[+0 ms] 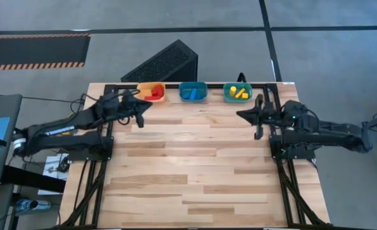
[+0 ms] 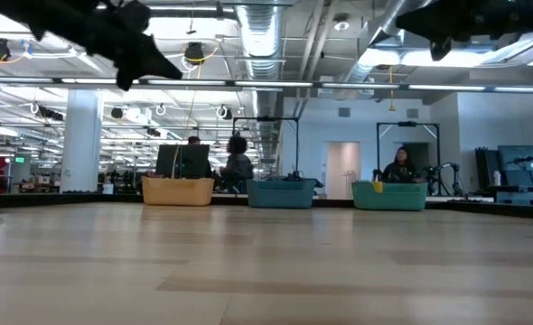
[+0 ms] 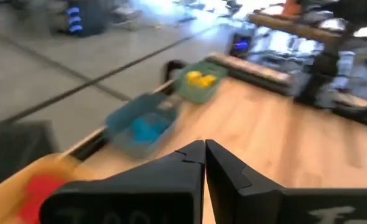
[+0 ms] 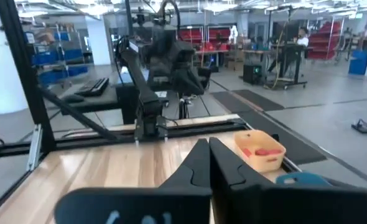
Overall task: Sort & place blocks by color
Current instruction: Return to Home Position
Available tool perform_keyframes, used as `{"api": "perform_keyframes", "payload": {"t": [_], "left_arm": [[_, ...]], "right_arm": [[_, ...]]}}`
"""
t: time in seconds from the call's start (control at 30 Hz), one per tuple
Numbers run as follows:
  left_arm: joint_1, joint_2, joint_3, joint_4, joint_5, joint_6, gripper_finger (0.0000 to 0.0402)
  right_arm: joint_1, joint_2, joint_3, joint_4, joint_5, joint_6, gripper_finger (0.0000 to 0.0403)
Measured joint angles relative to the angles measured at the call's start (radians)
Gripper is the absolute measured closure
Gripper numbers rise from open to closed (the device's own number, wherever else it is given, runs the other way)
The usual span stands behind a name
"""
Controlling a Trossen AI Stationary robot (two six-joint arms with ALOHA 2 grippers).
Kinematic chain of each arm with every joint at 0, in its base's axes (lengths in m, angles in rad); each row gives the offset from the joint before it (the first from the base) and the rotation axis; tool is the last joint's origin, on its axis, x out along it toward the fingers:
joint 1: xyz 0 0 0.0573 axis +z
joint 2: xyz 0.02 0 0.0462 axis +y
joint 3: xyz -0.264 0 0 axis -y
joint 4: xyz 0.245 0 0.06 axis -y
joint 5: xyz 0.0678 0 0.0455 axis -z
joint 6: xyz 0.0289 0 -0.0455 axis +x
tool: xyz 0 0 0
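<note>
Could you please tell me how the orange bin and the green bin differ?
The orange bin holds red blocks; the green bin holds yellow blocks. The orange bin stands at the row's left end, near the left claw; the green bin at its right end, near the right claw. Both look alike in shape and size.

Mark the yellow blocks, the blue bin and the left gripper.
yellow blocks (image 1: 239, 93): high view, middle of the pile.
blue bin (image 1: 206, 92): high view, its right rim.
left gripper (image 3: 204, 145): left wrist view, where the shut fingertips meet.
</note>
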Motion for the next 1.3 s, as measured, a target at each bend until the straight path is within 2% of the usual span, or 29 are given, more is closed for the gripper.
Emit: {"api": "perform_keyframes", "payload": {"t": [0.1, 0.2, 0.37, 0.53, 0.63, 0.73, 0.83, 0.93, 1.0, 1.13, 1.23, 1.3], "left_arm": [[0.004, -0.099, -0.074, -0.003, -0.030, 0.007, 0.0401], [0.004, -0.170, -0.187, 0.120, -0.010, 0.060, 0.0401], [0.005, -0.220, -0.396, 0.362, -0.006, -0.073, 0.0401], [0.004, -0.221, -0.520, 0.321, 0.020, 0.005, 0.0401], [0.003, -0.224, -0.524, 0.381, 0.070, -0.005, 0.0401], [0.003, -0.242, -0.526, 0.488, 0.107, 0.055, 0.0401], [0.006, -0.280, -0.524, 0.534, 0.151, 0.133, 0.0401], [0.010, -0.324, -0.525, 0.466, 0.209, 0.144, 0.0401], [0.011, -0.356, -0.526, 0.440, 0.263, 0.130, 0.0401], [0.000, -0.420, -0.538, 0.444, 0.298, 0.109, 0.0401], [-0.005, -0.478, -0.538, 0.391, 0.252, 0.123, 0.0401], [-0.005, -0.515, -0.538, 0.348, 0.235, 0.139, 0.0401]], "right_arm": [[-0.067, -0.057, -0.004, -0.092, -0.063, -0.015, 0.0396], [-0.112, -0.087, -0.058, -0.135, -0.081, -0.042, 0.0399], [-0.153, -0.088, -0.202, 0.106, -0.082, 0.135, 0.0399], [-0.144, -0.035, -0.251, 0.150, -0.084, 0.216, 0.0400], [-0.134, -0.032, -0.235, 0.162, -0.085, 0.210, 0.0398], [-0.131, -0.073, -0.226, 0.150, -0.093, 0.209, 0.0396], [-0.119, -0.138, -0.221, 0.140, -0.185, 0.152, 0.0399], [-0.101, -0.230, -0.221, 0.018, -0.312, 0.116, 0.0400], [-0.081, -0.296, -0.221, -0.109, -0.343, 0.117, 0.0400], [-0.029, -0.425, -0.223, -0.261, -0.300, 0.104, 0.0400], [0.007, -0.504, -0.247, -0.238, -0.217, 0.089, 0.0400], [0.030, -0.500, -0.273, -0.196, -0.187, 0.086, 0.0401]]}}
